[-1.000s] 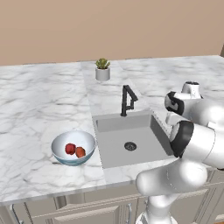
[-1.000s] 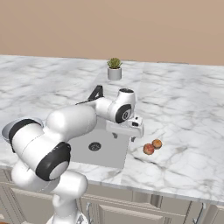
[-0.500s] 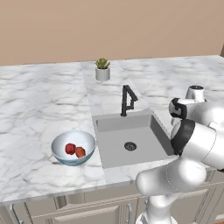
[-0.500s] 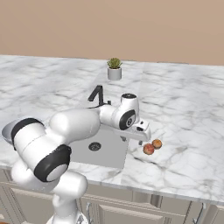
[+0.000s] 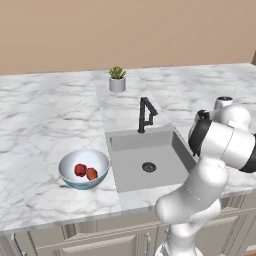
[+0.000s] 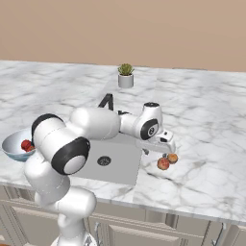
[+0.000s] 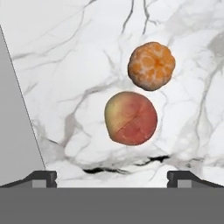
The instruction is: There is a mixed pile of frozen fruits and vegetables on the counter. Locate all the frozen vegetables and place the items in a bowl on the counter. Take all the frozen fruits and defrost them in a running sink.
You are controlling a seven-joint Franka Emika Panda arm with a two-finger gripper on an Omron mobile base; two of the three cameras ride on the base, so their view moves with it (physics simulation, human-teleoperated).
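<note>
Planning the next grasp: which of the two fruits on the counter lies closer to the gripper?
The smooth red-yellow peach, just ahead of the open gripper; the ridged orange tangerine sits beyond it.

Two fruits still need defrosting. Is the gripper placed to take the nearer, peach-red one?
Probably yes. The gripper hangs over the peach-red fruit, jaws open and wider than it. The orange fruit sits just beyond, nothing between.

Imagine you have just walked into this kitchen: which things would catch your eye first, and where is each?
Probably the big white robot arm stretching across the sink, its open gripper hanging above two frozen fruits that lie on the counter right of the basin. Next, the pale bowl left of the sink, holding two red lumps.
</note>
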